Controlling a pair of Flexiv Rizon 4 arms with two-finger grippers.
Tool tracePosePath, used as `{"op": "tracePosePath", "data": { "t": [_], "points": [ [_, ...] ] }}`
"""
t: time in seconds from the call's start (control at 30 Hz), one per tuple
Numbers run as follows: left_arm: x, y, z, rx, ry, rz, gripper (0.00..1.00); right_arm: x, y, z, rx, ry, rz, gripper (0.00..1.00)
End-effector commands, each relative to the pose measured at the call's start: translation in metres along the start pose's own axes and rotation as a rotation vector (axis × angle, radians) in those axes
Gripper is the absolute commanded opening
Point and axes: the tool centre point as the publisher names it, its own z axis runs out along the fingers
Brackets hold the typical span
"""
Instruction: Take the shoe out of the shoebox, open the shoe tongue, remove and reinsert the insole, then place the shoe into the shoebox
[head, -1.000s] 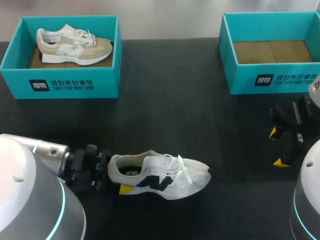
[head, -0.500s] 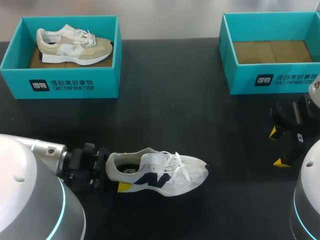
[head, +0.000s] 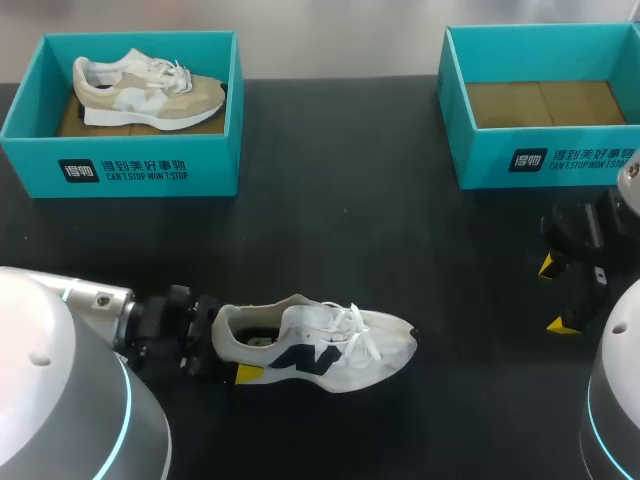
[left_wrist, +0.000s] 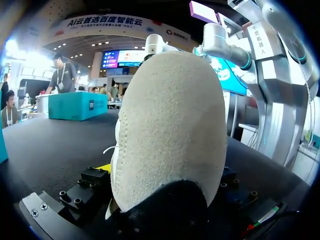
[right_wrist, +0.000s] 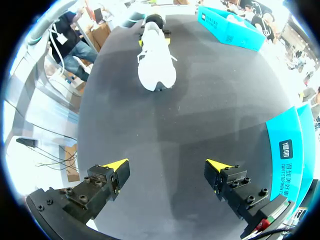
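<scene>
A white shoe (head: 315, 345) with a navy side mark lies on its sole on the black table, toe to the right. My left gripper (head: 235, 348) is at its heel, shut on it from both sides; one yellow tip shows by the sole. In the left wrist view the shoe's heel (left_wrist: 170, 130) fills the space between the fingers. My right gripper (head: 556, 295) hangs open at the right, well apart from the shoe, with nothing between its fingers (right_wrist: 114, 170). In the right wrist view the shoe (right_wrist: 156, 65) lies far ahead of it.
A teal shoebox (head: 120, 170) at the back left holds a beige shoe (head: 145, 90). A second teal shoebox (head: 540, 160) at the back right shows only its brown cardboard floor. Bare black tabletop lies between the boxes and the white shoe.
The left gripper and the white shoe shifted together a little to the left, and the toe swung slightly away from me. The right arm has not moved.
</scene>
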Motion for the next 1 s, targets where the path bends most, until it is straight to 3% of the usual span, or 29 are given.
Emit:
{"op": "tracePosePath", "data": {
  "t": [0.03, 0.1, 0.2, 0.23, 0.27, 0.33, 0.37, 0.43, 0.57, 1.0],
  "points": [
    [-0.002, 0.002, 0.002, 0.000, 0.000, 0.000, 0.00, 0.001, 0.000, 0.001, 0.001, -0.003, 0.000, 1.00],
    [-0.002, 0.002, 0.002, 0.000, 0.000, 0.000, 0.00, 0.001, 0.000, 0.001, 0.001, -0.003, 0.000, 1.00],
    [-0.002, 0.002, 0.002, 0.000, 0.000, 0.000, 0.00, -0.001, 0.013, -0.019, -0.070, -0.075, 0.171, 1.00],
    [-0.002, 0.002, 0.002, 0.000, 0.000, 0.000, 0.00, -0.001, 0.021, -0.023, -0.058, -0.098, 0.252, 1.00],
    [-0.002, 0.002, 0.002, 0.000, 0.000, 0.000, 0.00, -0.001, 0.027, -0.026, -0.104, -0.106, 0.324, 1.00],
    [-0.002, 0.002, 0.002, 0.000, 0.000, 0.000, 0.00, 0.001, 0.046, -0.029, -0.031, -0.112, 0.378, 1.00],
    [-0.002, 0.002, 0.002, 0.000, 0.000, 0.000, 0.00, 0.002, 0.054, -0.031, -0.051, -0.127, 0.407, 1.00],
    [-0.002, 0.002, 0.002, 0.000, 0.000, 0.000, 0.00, 0.003, 0.071, -0.030, 0.022, -0.139, 0.482, 1.00],
    [-0.002, 0.002, 0.002, 0.000, 0.000, 0.000, 0.00, 0.006, 0.099, -0.029, 0.056, -0.157, 0.613, 1.00],
    [-0.002, 0.002, 0.002, 0.000, 0.000, 0.000, 0.00, 0.006, 0.099, -0.029, 0.056, -0.157, 0.613, 1.00]
  ]
}}
